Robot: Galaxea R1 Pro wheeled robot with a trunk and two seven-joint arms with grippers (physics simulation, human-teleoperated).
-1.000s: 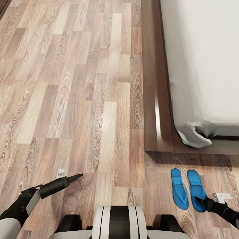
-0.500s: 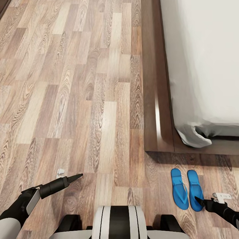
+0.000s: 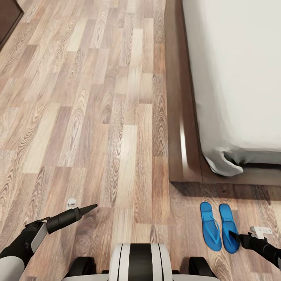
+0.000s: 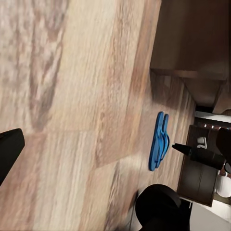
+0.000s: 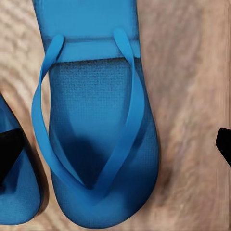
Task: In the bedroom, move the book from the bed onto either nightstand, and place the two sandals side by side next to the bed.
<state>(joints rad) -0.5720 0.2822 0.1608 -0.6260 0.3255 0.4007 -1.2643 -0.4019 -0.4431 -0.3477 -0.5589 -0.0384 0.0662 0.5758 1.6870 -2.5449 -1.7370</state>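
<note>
Nearest you, your left gripper (image 3: 90, 207) hangs at 7 o'clock over bare plank floor (image 3: 97, 117), holding nothing; whether its fingers are parted or closed you cannot tell. Your right gripper (image 3: 233, 235) sits at 5 o'clock just above the toe end of the right-hand sandal; the right wrist view shows the fingertips spread wide with that sandal (image 5: 94, 120) between them, ungripped. The two sandals (image 3: 219, 226) lie side by side, parallel, near the foot corner of the bed (image 3: 183, 117). That step looks finished. Next comes the book, so expect to lift the arm clear and drive along the bed toward 12 o'clock to find it.
</note>
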